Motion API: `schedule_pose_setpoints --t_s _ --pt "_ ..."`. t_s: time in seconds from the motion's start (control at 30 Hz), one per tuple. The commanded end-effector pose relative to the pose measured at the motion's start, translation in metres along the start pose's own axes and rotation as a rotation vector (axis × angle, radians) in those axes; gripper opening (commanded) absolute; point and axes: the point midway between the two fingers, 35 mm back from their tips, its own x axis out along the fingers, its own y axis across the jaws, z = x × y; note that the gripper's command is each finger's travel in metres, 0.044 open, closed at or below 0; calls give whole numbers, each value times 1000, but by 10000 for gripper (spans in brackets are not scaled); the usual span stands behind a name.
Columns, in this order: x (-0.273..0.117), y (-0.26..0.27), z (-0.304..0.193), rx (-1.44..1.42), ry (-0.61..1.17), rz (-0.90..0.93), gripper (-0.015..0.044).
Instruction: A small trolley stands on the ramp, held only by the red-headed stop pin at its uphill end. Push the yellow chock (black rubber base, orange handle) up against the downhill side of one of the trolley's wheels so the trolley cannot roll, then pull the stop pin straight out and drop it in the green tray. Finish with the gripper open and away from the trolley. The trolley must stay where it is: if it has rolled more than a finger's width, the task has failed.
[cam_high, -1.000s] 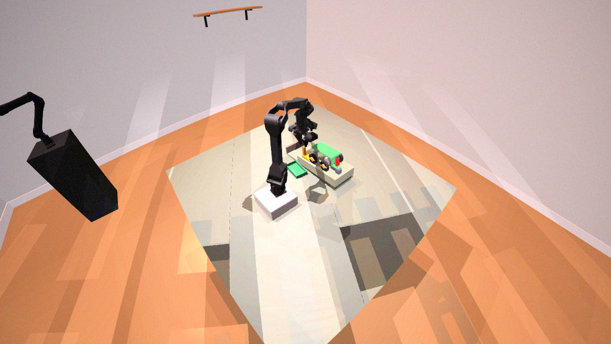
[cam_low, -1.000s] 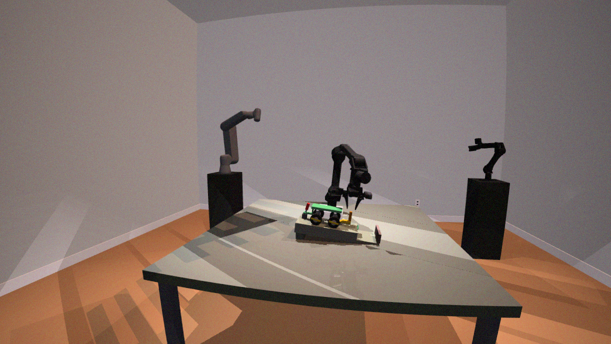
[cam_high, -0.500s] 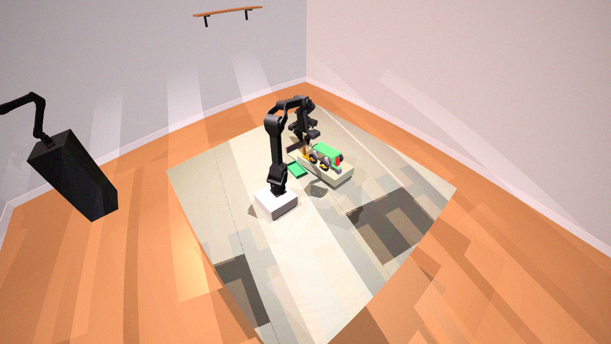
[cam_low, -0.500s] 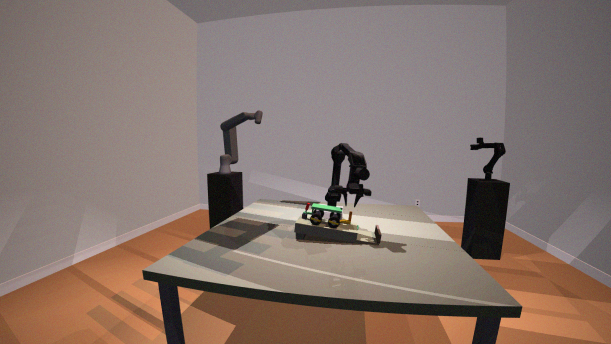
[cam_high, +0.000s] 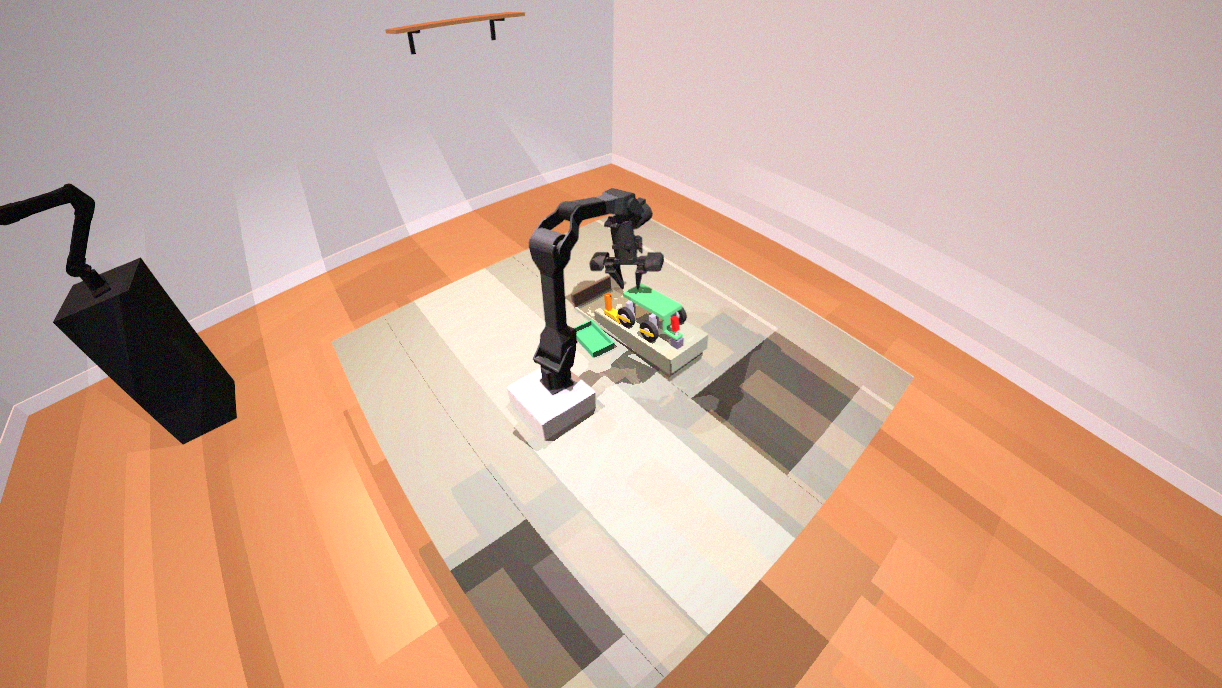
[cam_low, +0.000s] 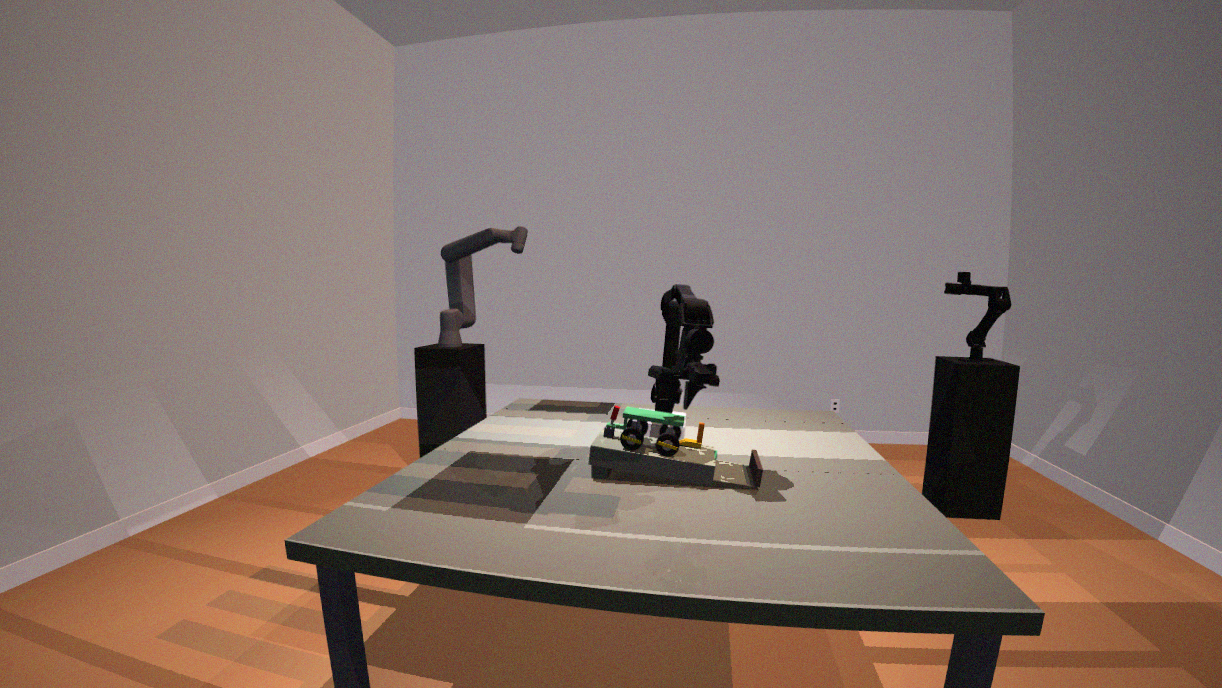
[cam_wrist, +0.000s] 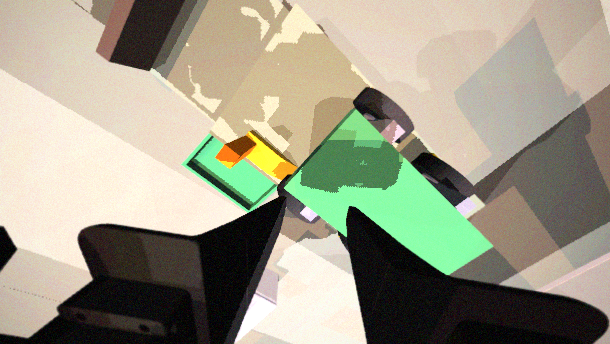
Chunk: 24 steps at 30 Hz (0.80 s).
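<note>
The trolley with a green deck and black wheels stands on the beige ramp. The red-headed stop pin stands at its uphill end and is hidden in the wrist view. The yellow chock with its orange handle lies at the downhill wheel, seemingly touching it. My gripper hangs above the deck's downhill end, partly open and empty.
The green tray lies on the table beside the ramp, on the side of the arm's base. A dark brown end block stands at the foot of the ramp.
</note>
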Motion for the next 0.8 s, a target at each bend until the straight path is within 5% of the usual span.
schedule_pose_setpoints --t_s 0.0,0.77 --pt "-1 -25 -10 -181 21 -25 190" --pt "-3 -122 -76 -946 158 -19 190"
